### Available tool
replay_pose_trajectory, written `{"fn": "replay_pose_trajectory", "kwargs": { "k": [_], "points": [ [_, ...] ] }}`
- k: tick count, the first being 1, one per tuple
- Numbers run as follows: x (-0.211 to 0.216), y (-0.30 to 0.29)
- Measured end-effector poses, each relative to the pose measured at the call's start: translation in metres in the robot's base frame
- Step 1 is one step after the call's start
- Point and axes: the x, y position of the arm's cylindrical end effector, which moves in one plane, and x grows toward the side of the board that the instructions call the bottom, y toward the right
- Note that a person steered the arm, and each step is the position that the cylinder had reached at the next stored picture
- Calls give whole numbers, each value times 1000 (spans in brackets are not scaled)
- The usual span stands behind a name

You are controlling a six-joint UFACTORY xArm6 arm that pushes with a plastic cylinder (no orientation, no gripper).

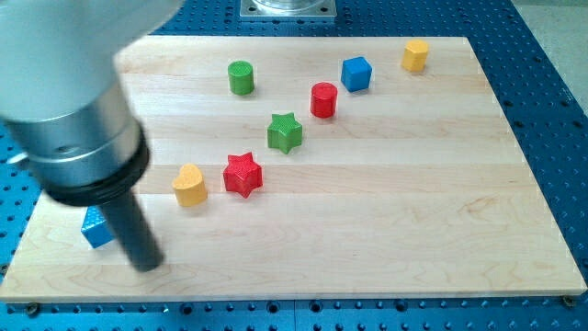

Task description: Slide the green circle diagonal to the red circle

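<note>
The green circle stands near the view's top, left of centre. The red circle stands to its right and slightly lower. My tip rests on the board at the view's bottom left, far from both circles. It is just right of a blue block, close to it, and contact cannot be told. The rod's wide grey body hides the board's top left corner.
A green star lies below and between the two circles. A red star and a yellow heart lie lower left. A blue cube and a yellow block stand at the top right. The wooden board ends near the view's bottom.
</note>
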Motion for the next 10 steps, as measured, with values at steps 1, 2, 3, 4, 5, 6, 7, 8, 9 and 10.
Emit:
{"fn": "replay_pose_trajectory", "kwargs": {
  "k": [1,2,3,4,5,6,7,8,9,10],
  "points": [
    [22,-55],
    [23,-91],
    [4,-117],
    [-61,-108],
    [-143,-52],
    [-224,39],
    [-258,59],
    [-263,69],
    [-296,110],
    [-311,98]
  ]
}}
